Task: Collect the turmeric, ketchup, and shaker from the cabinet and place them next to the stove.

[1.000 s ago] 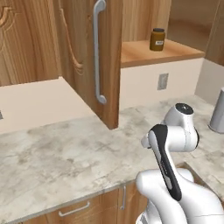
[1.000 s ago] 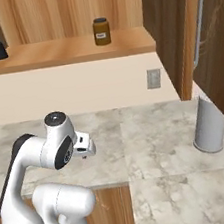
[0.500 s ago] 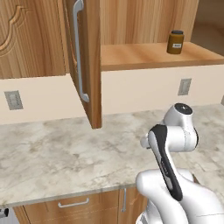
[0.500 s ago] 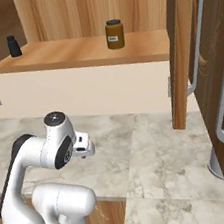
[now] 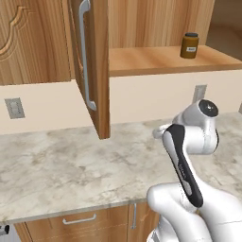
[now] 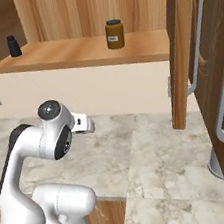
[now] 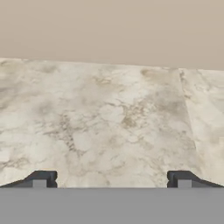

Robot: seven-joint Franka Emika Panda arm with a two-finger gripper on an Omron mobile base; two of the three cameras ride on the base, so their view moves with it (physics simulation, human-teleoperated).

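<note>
In the left base view, your arm is folded low over the marble counter point(image 5: 71, 160), rising from four o'clock. The cabinet point(image 5: 94, 71) stands open, its door edge toward you at eleven o'clock. On its wooden shelf, at one o'clock, sits the turmeric point(image 5: 189, 45), upright, alone on that stretch of shelf.

In the right base view, the arm rises from seven o'clock. The turmeric point(image 6: 114, 34) stands upright at twelve o'clock on the shelf; a small dark container point(image 6: 13, 46), possibly the shaker, stands well apart at ten o'clock.

In the hand view, your gripper point(image 7: 111, 180) looks down and forward at bare counter, fingers spread wide at the bottom edge, holding nothing.

The jar lies well above and beyond your fingers, its long axis vertical. You will likely need to lift and level the hand before reaching in.
</note>
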